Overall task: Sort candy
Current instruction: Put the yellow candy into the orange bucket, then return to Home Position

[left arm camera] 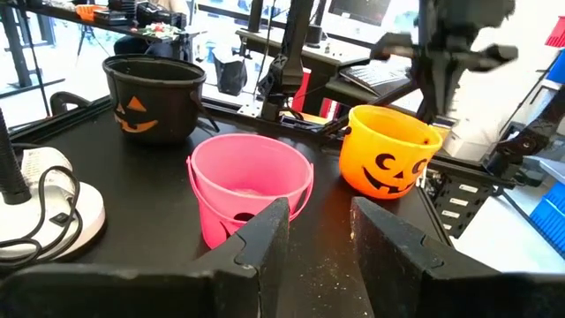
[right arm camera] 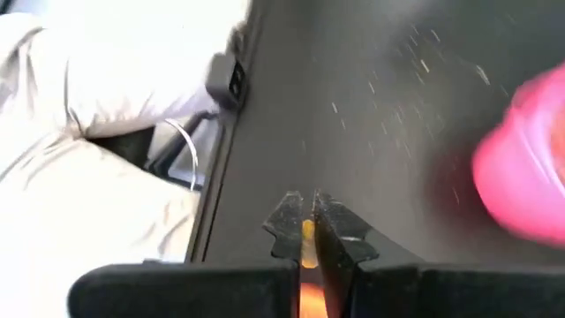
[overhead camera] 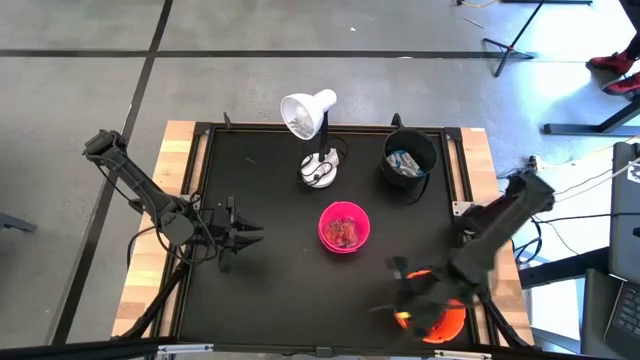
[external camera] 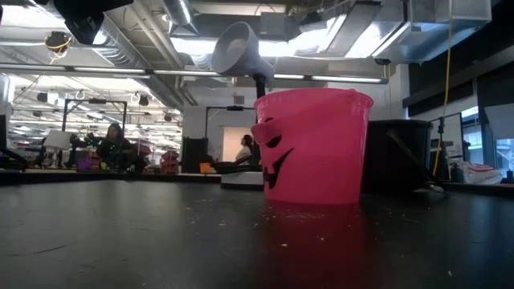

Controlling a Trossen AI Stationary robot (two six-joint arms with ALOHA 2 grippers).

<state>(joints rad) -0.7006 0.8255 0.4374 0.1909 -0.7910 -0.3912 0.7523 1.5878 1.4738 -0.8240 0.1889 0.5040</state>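
Right pincer (right arm camera: 307,231) was seen nearly closed on a yellow candy (right arm camera: 306,237) above the orange bucket (overhead camera: 447,322); left pincer (left arm camera: 320,231) was held open, empty.

— Where's the left arm sitting?

— Stretched in from the worktop's left edge, low over the surface. Its dark two-fingered left pincer (overhead camera: 243,236) points toward the middle, the fingers (left arm camera: 265,238) spread with a clear gap between them.

— And the right one?

— Bent down over the near right corner. The dark right pincer (right arm camera: 311,231) has its fingers nearly together, with a small yellow-orange sliver showing between the tips.
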